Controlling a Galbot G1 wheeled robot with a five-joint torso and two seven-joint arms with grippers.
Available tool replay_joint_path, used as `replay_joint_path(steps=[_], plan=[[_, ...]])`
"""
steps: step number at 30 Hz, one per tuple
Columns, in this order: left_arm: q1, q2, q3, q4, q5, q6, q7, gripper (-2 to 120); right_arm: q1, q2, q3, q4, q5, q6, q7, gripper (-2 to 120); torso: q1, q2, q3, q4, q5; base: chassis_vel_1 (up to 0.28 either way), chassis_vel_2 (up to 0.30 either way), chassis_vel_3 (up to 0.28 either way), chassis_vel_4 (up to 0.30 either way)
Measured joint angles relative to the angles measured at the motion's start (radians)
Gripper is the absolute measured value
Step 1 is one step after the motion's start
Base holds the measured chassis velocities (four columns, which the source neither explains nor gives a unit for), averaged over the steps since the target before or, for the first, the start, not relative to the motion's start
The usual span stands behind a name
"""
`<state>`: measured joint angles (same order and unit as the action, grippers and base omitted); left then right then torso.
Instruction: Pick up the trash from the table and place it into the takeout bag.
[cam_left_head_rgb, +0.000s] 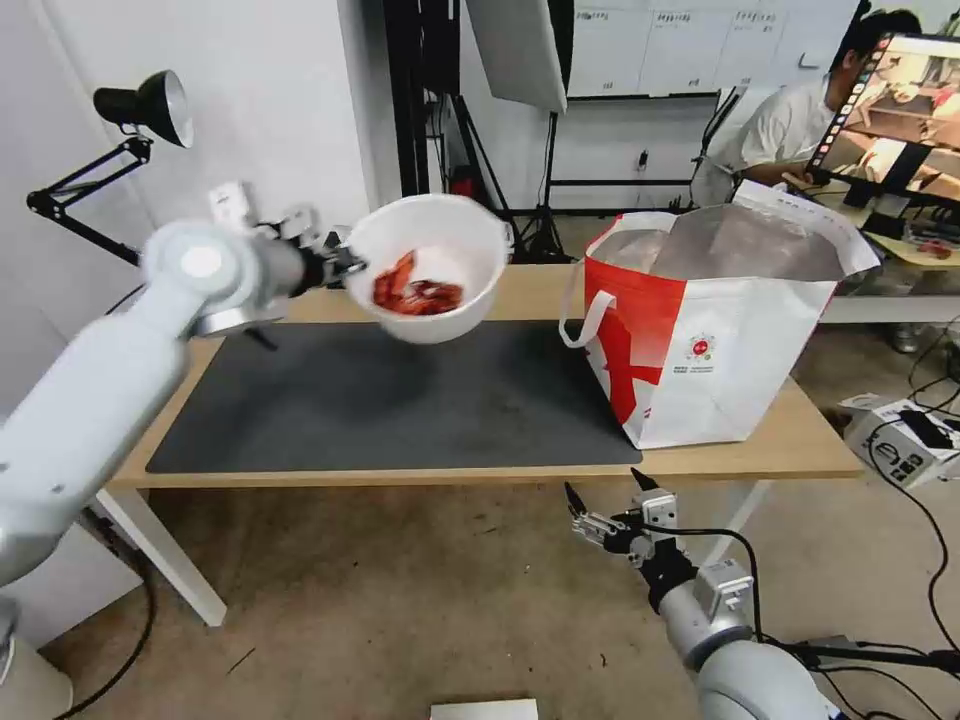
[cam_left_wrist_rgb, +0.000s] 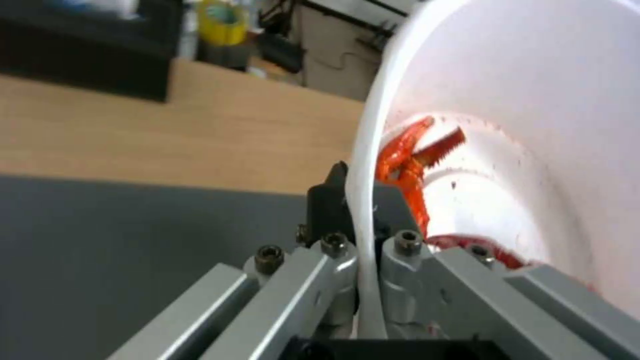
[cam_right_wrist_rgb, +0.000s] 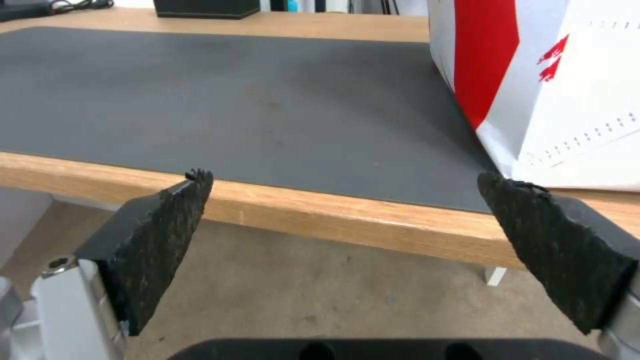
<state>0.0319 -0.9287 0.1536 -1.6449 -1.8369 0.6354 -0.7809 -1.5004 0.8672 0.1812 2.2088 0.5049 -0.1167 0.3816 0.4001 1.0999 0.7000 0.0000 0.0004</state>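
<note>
Head view at 11 o'clock: left end effector (cam_left_head_rgb: 340, 262) pinched on tilted white bowl (cam_left_head_rgb: 430, 265) rim above table (cam_left_head_rgb: 760, 450), red shells (cam_left_head_rgb: 415, 292) liable to spill short of takeout bag (cam_left_head_rgb: 715, 330); right end effector (cam_left_head_rgb: 612, 490) wide open, idle.

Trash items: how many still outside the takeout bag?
1 in view: the white bowl of red shells, held by its rim in the left gripper above the dark grey mat. Anything inside the white-and-red foil-lined takeout bag is hidden.
</note>
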Motion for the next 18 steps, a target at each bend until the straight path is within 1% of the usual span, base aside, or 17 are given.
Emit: replay_joint_path(steps=[1, 2, 3, 5, 7, 8, 10, 11, 13, 14, 15, 16, 18], plan=[[-0.008, -0.007, 0.004, 0.004, 0.0, -0.001, -0.001, 0, 0.0, 0.0, 0.0, 0.0, 0.0, 0.0, 0.0, 100, 0.0, 0.0, 0.0, 0.0, -0.0003, 0.0, 0.0, 0.0, 0.0], [-0.056, -0.05, 0.02, 0.028, -0.001, -0.004, -0.01, 0, 0.0, 0.0, 0.0, 0.0, 0.0, 0.0, 0.0, 100, 0.0, 0.0, 0.0, -0.0001, -0.0001, 0.0, 0.0, 0.0, 0.0], [-0.08, -0.075, 0.027, 0.043, -0.002, -0.007, -0.012, 0, 0.0, 0.0, 0.0, 0.0, 0.0, 0.0, 0.0, 100, 0.0, 0.0, 0.0, -0.0002, 0.0002, 0.0, 0.0, 0.0, 0.0], [-0.092, -0.088, 0.03, 0.052, -0.002, -0.008, -0.014, 0, 0.0, 0.0, 0.0, 0.0, 0.0, 0.0, 0.0, 100, 0.0, 0.0, 0.0, -0.0001, 0.0001, 0.0, 0.0, 0.0, 0.0], [-0.132, -0.128, 0.044, 0.079, -0.002, -0.012, -0.015, 0, 0.0, 0.0, 0.0, 0.0, 0.0, 0.0, 0.0, 100, 0.0, 0.0, 0.0, -0.0003, 0.0, 0.0, 0.0, 0.0, 0.0], [-0.132, -0.128, 0.044, 0.079, -0.002, -0.012, -0.015, 0, 0.0, 0.0, 0.0, 0.0, 0.0, 0.0, 0.0, 100, 0.0, 0.0, 0.0, -0.0003, 0.0, 0.0, 0.0, 0.0, 0.0], [-0.153, -0.158, 0.058, 0.096, 0.001, -0.019, -0.016, 0, 0.0, 0.0, 0.0, 0.0, 0.0, 0.0, 0.0, 100, 0.0, 0.0, 0.0, 0.0, -0.0001, 0.0, 0.0, 0.0, 0.0], [-0.153, -0.158, 0.058, 0.096, 0.001, -0.019, -0.016, 0, 0.0, 0.0, 0.0, 0.0, 0.0, 0.0, 0.0, 100, 0.0, 0.0, 0.0, 0.0, -0.0001, 0.0, 0.0, 0.0, 0.0], [-0.175, -0.216, 0.078, 0.124, 0.011, -0.031, -0.023, 0, 0.0, 0.0, 0.0, 0.0, 0.0, 0.0, 0.0, 100, 0.0, 0.0, 0.0, 0.0001, -0.0003, 0.0, 0.0, 0.0, 0.0], [-0.18, -0.234, 0.081, 0.134, 0.016, -0.037, -0.029, 0, 0.0, 0.0, 0.0, 0.0, 0.0, 0.0, 0.0, 100, 0.0, 0.0, 0.0, 0.0002, -0.0003, 0.0, 0.0, 0.0, 0.0], [-0.18, -0.234, 0.081, 0.134, 0.016, -0.037, -0.029, 0, 0.0, 0.0, 0.0, 0.0, 0.0, 0.0, 0.0, 100, 0.0, 0.0, 0.0, 0.0002, -0.0003, 0.0, 0.0, 0.0, 0.0], [-0.192, -0.279, 0.088, 0.163, 0.028, -0.061, -0.042, 0, 0.0, 0.0, 0.0, 0.0, 0.0, 0.0, 0.0, 100, 0.0, 0.0, 0.0, -0.0001, -0.0003, 0.0, 0.0, 0.0, 0.0], [-0.206, -0.313, 0.098, 0.19, 0.039, -0.078, -0.05, 0, 0.0, 0.0, 0.0, 0.0, 0.0, 0.0, 0.0, 100, 0.0, 0.0, 0.0, -0.0003, -0.0001, 0.0, 0.0, 0.0, 0.0]])
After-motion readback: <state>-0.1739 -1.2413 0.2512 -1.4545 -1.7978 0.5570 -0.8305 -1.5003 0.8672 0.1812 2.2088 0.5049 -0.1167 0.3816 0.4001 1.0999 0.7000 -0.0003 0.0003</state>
